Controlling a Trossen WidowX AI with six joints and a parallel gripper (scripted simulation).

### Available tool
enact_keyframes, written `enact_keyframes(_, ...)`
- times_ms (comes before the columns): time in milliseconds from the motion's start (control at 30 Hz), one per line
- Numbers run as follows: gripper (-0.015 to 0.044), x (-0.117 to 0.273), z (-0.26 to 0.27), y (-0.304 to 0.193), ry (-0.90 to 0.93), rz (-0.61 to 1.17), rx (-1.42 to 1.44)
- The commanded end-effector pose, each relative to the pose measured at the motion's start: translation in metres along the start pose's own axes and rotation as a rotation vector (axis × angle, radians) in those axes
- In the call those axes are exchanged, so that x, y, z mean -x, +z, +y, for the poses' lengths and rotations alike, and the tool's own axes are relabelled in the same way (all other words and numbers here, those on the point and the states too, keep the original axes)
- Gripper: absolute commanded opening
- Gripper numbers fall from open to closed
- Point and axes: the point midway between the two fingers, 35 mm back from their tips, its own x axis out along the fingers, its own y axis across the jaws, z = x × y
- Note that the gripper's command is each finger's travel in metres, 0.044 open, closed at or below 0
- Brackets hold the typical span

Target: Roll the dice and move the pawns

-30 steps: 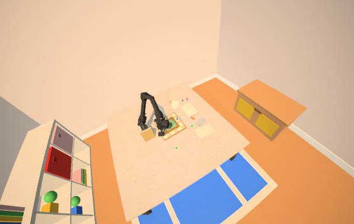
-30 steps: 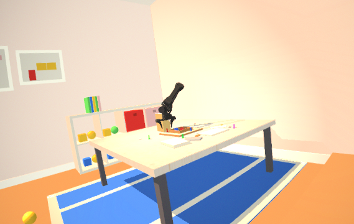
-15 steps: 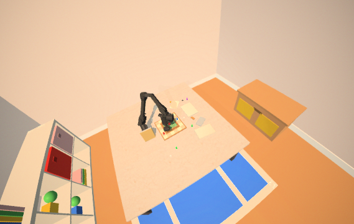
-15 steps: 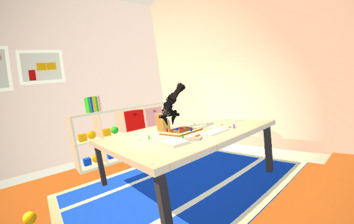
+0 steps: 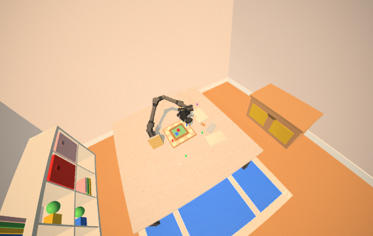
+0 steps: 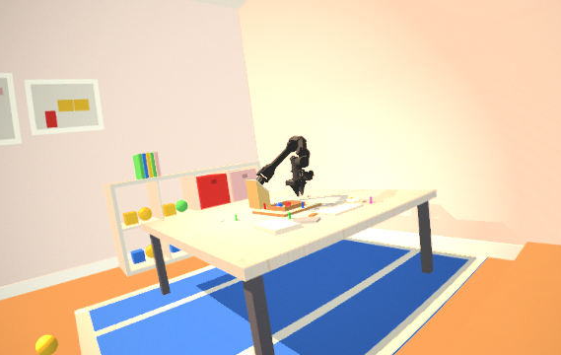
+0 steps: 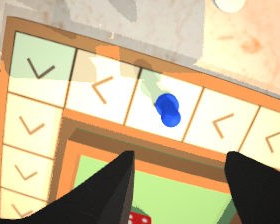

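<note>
The blue pawn [image 5: 186, 124] [image 6: 303, 204] [image 7: 168, 110] stands on a track square of the board [image 7: 23, 115], two squares from the green-tinted corner square. Arrows beside it point left in the wrist view. My gripper [image 6: 300, 193] [image 7: 180, 160] is partly open and empty, above the board; the pawn shows beyond the gap between its fingers. The red pawn [image 5: 172, 140] [image 6: 264, 206] stands on the opposite side of the track. The red die [image 5: 178, 130] [image 7: 141, 218] and blue die [image 5: 176, 134] lie in the tray [image 5: 183, 136]. Their top numbers are not readable here.
A tan upright block [image 5: 155, 141] [image 6: 258, 194] stands near the arm's base. Green pawns [image 5: 202, 132] [image 5: 185, 155], a purple pawn [image 5: 196, 104], cream pads [image 5: 200, 115] [image 5: 215, 138], a grey slab [image 5: 211, 128] and a small orange piece [image 5: 202, 124] lie around the board.
</note>
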Motion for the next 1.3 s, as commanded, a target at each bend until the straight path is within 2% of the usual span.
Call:
enact_keyframes(0, 0.02, 0.0, 0.003, 0.01, 0.01, -0.006, 0.03)
enact_keyframes(1233, 0.02, -0.056, 0.002, 0.008, 0.013, -0.007, 0.03)
enact_keyframes(1267, 0.0174, -0.056, 0.002, 0.008, 0.013, -0.007, 0.03)
